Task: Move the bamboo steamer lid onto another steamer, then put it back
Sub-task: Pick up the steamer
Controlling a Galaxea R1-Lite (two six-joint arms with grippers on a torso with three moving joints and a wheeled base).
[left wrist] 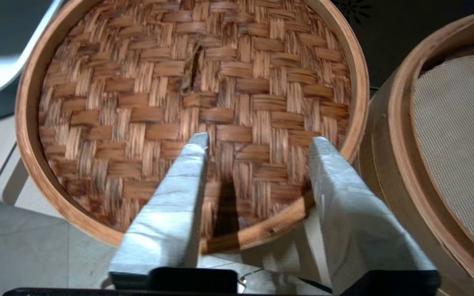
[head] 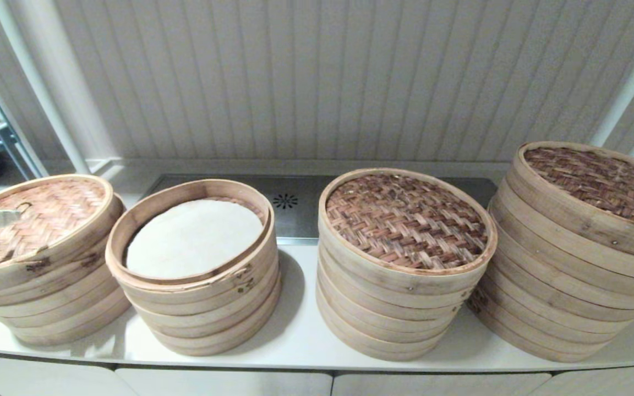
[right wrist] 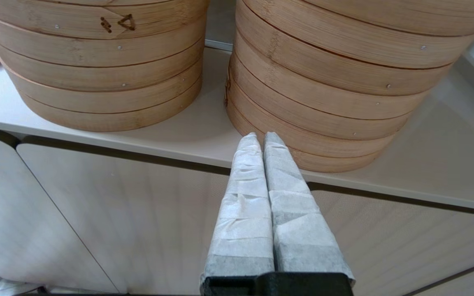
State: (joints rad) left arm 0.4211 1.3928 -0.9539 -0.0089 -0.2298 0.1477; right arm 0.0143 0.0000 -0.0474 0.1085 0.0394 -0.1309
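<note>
The woven bamboo lid [head: 47,212] lies on the leftmost steamer stack [head: 47,308], slightly tilted. It fills the left wrist view, lid [left wrist: 138,82], with a small loop handle [left wrist: 194,68] at its middle. My left gripper [left wrist: 260,139] hovers open over the lid's near edge, one finger above the weave, the other at the rim. In the head view the left gripper [head: 6,218] shows at the far left. Beside it stands an uncovered steamer [head: 193,236] lined with white cloth [left wrist: 459,135]. My right gripper [right wrist: 257,137] is shut on nothing, low in front of the counter edge.
Two taller lidded steamer stacks stand to the right, one in the middle [head: 405,220] and one at the far right [head: 592,181]. A metal drain plate [head: 287,201] lies behind them. The white counter's front edge [right wrist: 138,144] runs above cabinet doors.
</note>
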